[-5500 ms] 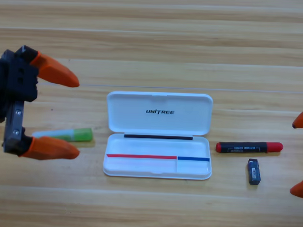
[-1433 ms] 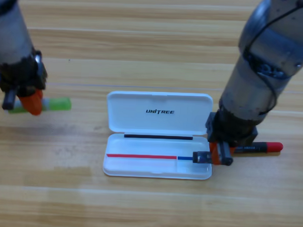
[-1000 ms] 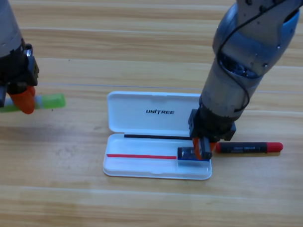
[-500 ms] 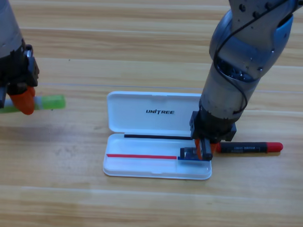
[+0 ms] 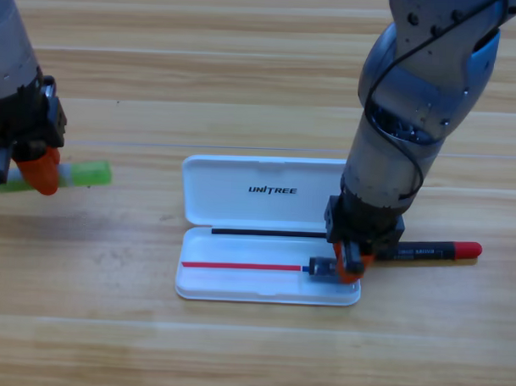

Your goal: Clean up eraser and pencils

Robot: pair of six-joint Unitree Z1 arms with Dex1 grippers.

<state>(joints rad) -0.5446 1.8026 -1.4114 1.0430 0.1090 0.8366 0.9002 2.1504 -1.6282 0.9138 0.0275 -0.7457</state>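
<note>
White case point(image 5: 268, 282) (lid up) holds the eraser point(image 5: 320, 267), pinched by the right gripper point(image 5: 349, 266).

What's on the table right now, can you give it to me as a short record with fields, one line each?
surface: wooden table
case: white case, lid open and lying flat, near the middle
eraser: eraser over the right end of the case's tray, at the right gripper's tips
right gripper: right gripper pointing down at the tray's right end
red-black pencil: red-black pencil lying on the table just right of the case
green-tipped pencil: green-tipped pencil far left, at the left gripper
left gripper: left gripper at the left edge, holding up that pencil
</note>
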